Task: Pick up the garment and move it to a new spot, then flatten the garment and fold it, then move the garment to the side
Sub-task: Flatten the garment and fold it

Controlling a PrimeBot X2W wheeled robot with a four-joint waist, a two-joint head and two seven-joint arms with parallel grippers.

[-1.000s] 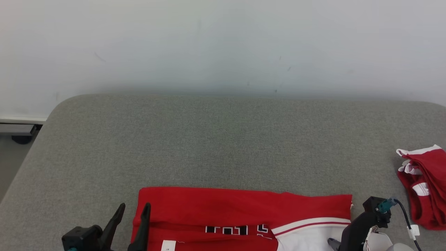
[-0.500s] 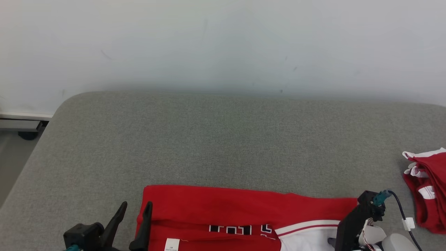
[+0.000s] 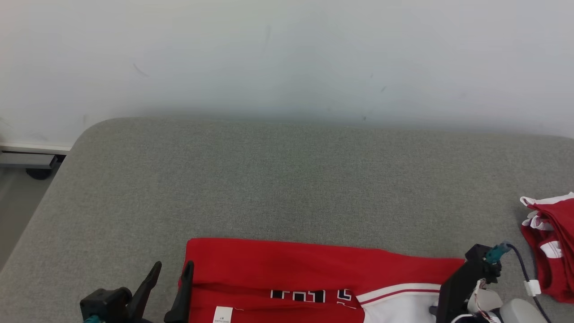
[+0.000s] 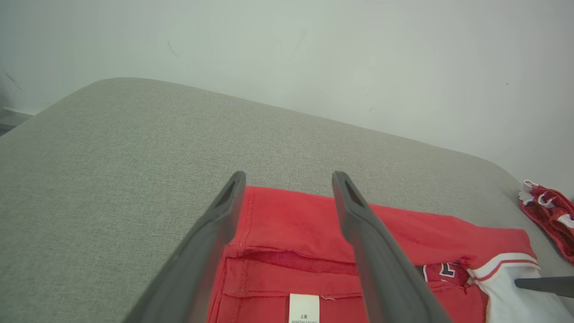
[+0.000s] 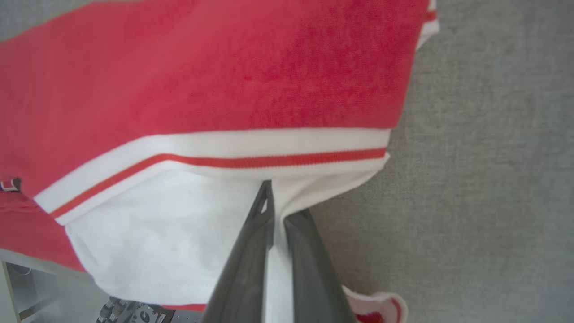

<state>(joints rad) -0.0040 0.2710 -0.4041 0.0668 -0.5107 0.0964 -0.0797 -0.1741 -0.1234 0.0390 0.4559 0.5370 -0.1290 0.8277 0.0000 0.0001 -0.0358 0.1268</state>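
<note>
The garment [image 3: 305, 264], a red and white jersey with dark lettering, lies flat along the near edge of the grey padded table [image 3: 287, 179]. My left gripper [image 3: 172, 271] stands open at the garment's left edge. In the left wrist view, its two fingers [image 4: 228, 211] straddle the red corner [image 4: 291, 220] above the label. My right gripper [image 5: 279, 206] is shut on a pinch of the white fabric [image 5: 179, 224] just below the red stripe, at the garment's right end. Its dark body [image 3: 464, 280] shows in the head view.
A second red and white cloth [image 3: 549, 242] lies bunched at the table's right edge, close to my right arm's cable. A pale wall runs behind the table. Floor and a metal base [image 3: 31, 163] show past the rounded left corner.
My right gripper has closed on the white fabric. The head camera has shifted slightly, so the whole picture moved. The left gripper stays open where it was.
</note>
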